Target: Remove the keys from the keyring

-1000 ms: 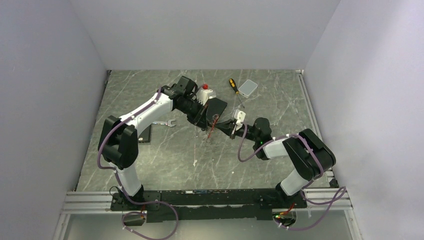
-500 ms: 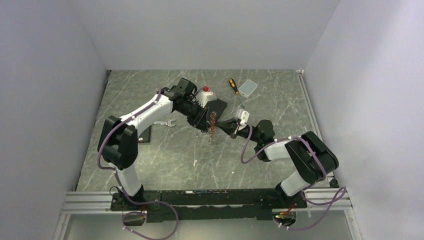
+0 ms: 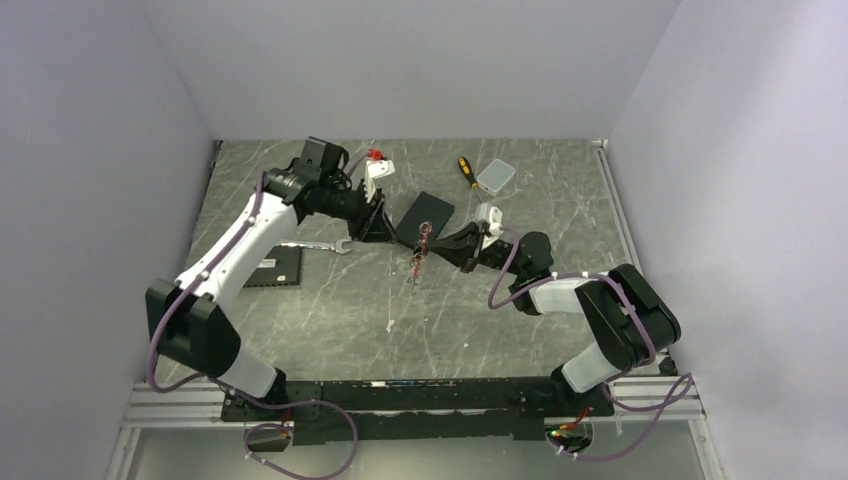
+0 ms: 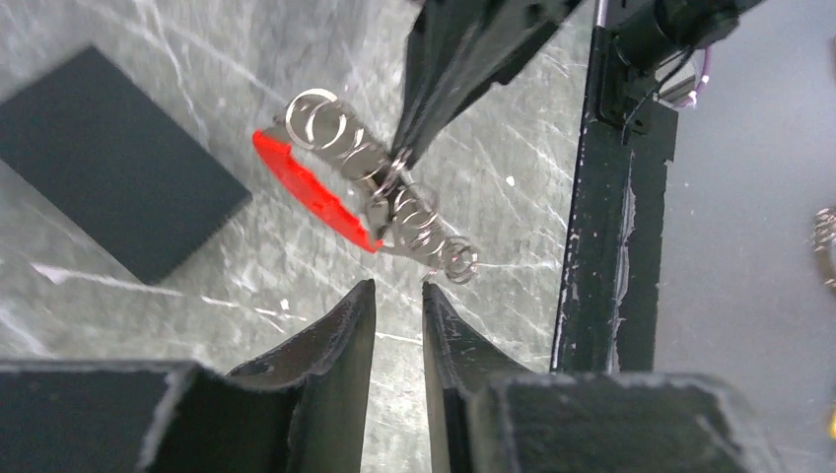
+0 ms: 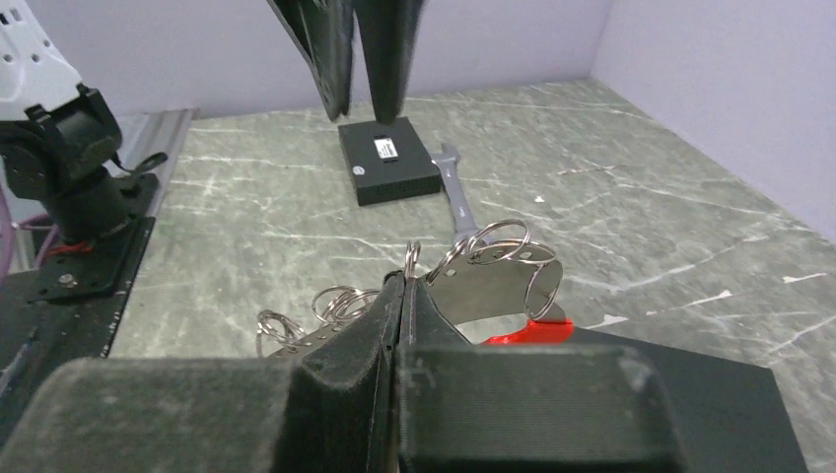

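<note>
The keyring (image 4: 345,187) is a loop, part bright red and part silvery metal band carrying several split rings. My right gripper (image 5: 402,286) is shut on the metal band and holds the keyring (image 5: 493,281) above the table; in the top view it lies across that gripper's fingertips as a narrow red strip (image 3: 419,256). My left gripper (image 4: 398,288) is open a little and empty, its tips some way from the split rings. It sits left of the keyring in the top view (image 3: 383,232). I cannot make out either key.
A flat black pad (image 3: 427,210) lies under the held keyring. A black box (image 5: 389,158) and a silver wrench (image 3: 322,245) lie to the left. A yellow-and-black screwdriver (image 3: 466,170) and a small white box (image 3: 495,176) lie at the back.
My left arm has swung back to the left, and its gripper now stands apart from the keyring. My right gripper has shifted slightly left, still holding the keyring.
</note>
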